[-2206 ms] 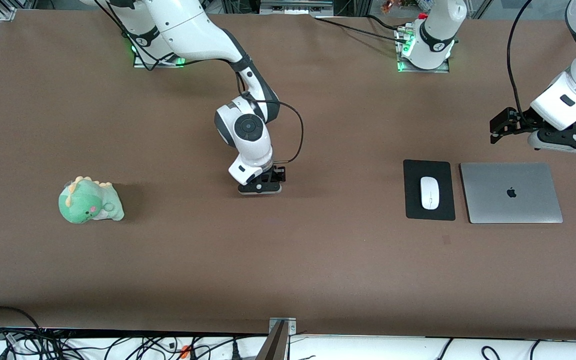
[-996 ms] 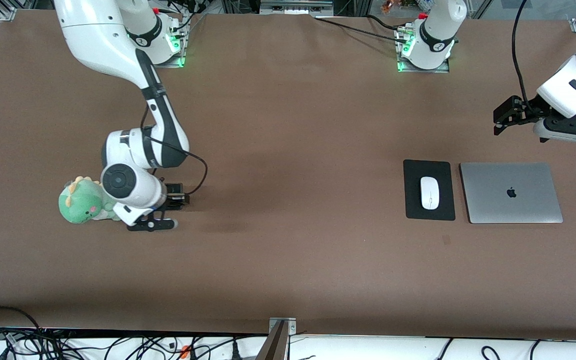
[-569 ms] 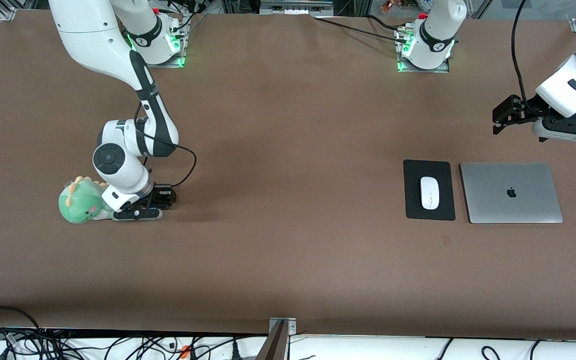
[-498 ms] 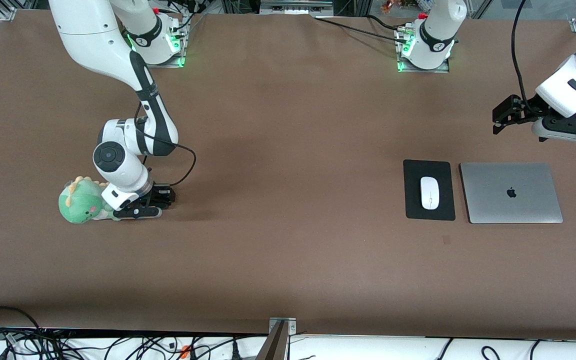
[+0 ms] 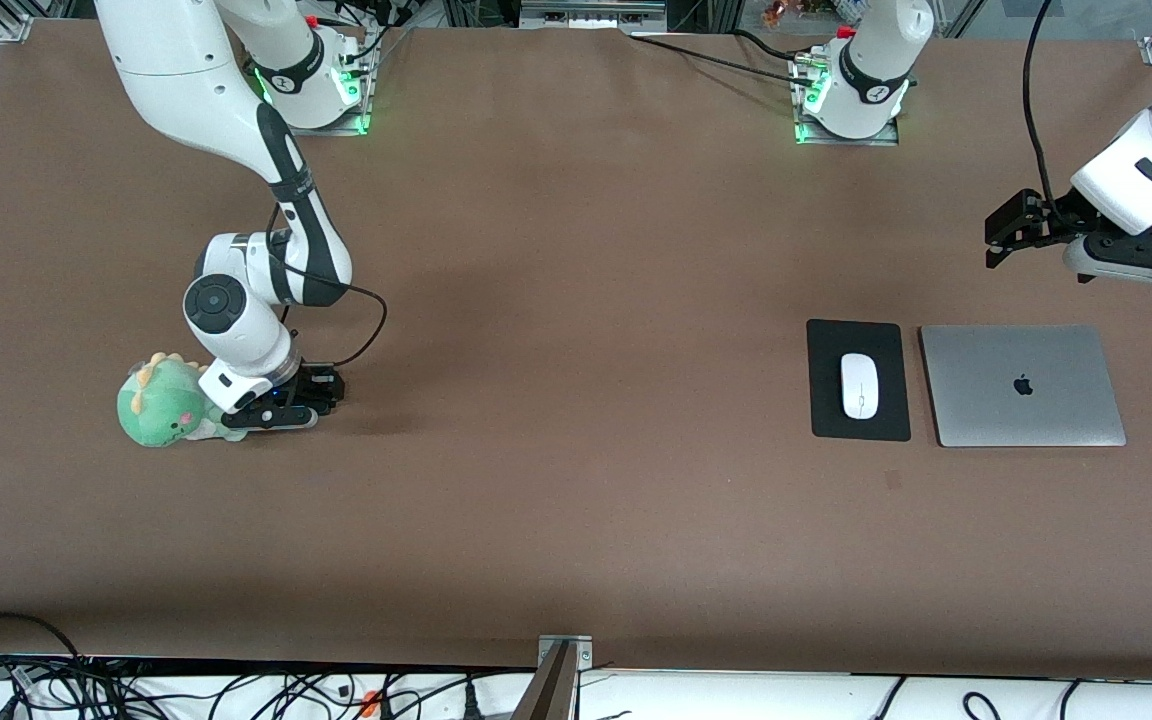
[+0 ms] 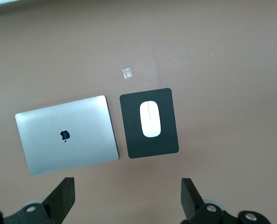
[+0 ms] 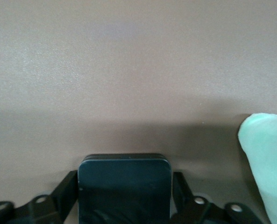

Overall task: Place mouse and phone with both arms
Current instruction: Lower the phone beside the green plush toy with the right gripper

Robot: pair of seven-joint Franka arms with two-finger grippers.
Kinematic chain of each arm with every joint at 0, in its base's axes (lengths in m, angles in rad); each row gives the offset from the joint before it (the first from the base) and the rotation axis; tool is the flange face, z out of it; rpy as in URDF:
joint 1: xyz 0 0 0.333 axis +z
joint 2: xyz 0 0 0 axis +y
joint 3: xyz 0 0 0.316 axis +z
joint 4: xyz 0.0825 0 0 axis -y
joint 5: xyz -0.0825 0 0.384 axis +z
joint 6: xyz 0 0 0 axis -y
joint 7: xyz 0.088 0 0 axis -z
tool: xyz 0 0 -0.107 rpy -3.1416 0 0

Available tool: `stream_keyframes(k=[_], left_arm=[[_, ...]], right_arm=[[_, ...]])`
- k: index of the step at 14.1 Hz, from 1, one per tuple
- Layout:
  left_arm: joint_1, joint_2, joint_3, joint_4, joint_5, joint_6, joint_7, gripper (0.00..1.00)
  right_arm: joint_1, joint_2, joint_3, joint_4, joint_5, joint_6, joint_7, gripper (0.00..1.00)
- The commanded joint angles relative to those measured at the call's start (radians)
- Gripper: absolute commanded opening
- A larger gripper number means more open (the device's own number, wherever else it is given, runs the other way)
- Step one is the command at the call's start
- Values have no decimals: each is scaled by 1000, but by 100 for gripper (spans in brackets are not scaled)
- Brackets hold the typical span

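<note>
mouse (image 5: 860, 386): white, flat on black pad | phone (image 7: 124, 186): black slab, clamped in right tool (image 7: 124, 198)

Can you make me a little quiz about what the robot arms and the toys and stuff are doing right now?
1. True or false: the mouse lies on the mouse pad.
2. What does the right gripper hold? A) the plush dinosaur B) the phone C) nothing
3. Fill the blank: the left gripper hangs with jaws open above the mouse pad and the ____.

Key: 1 true. 2 B. 3 laptop.
</note>
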Motion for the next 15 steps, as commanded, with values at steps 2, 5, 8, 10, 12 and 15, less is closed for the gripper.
stream_keyframes(k=[2,5,8,10,12,15], left_arm=[[4,17,-6,37,16,-26,2,100],[4,19,-6,37,16,-26,3,100],[4,19,-6,37,16,-26,2,100],[4,17,-6,37,16,-26,2,100],[4,19,-6,37,16,-26,3,100],[4,17,-6,37,16,-26,3,100]], right_arm=[[-6,-45,6,-29,22,1,-34,100],[-5,-54,6,32,92,-109,-35,100],[-6,-67,2,166,108,-327,-35,100],[-9,-102,-6,218,108,-436,-34,100],[-11,-142,-20,261,108,-528,-35,100],[-9,-200,-56,351,105,-713,-40,100]])
